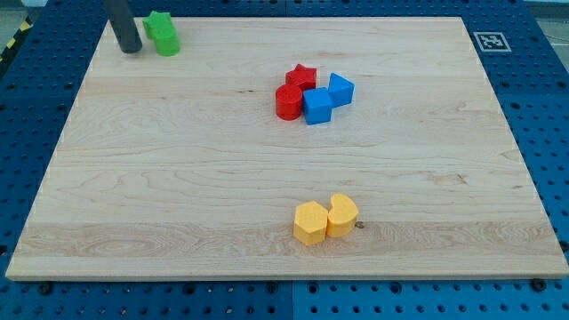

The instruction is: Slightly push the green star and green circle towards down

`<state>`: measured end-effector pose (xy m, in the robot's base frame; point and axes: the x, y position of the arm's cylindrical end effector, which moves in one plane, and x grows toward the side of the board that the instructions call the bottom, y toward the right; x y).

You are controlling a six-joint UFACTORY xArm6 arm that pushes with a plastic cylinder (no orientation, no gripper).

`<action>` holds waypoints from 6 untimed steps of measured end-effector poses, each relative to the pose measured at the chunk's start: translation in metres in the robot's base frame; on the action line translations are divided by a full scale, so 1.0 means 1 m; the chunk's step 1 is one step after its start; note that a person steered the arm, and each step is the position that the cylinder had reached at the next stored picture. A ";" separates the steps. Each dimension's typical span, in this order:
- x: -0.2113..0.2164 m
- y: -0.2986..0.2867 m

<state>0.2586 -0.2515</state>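
Observation:
Two green blocks sit together at the view's top left: a green star (157,22) at the board's top edge and a green circle (167,42) touching it just below. My tip (131,49) is just left of the green circle, a small gap away. The dark rod rises from it out of the top of the view.
A red star (302,76), a red circle (288,102) and two blue blocks (317,106) (340,89) cluster at the upper middle. Two yellow blocks (310,222) (342,214) touch near the bottom middle. A marker tag (490,41) sits at the board's top right corner.

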 end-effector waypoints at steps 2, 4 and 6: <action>-0.040 -0.015; -0.041 0.035; -0.040 0.050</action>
<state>0.2183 -0.2017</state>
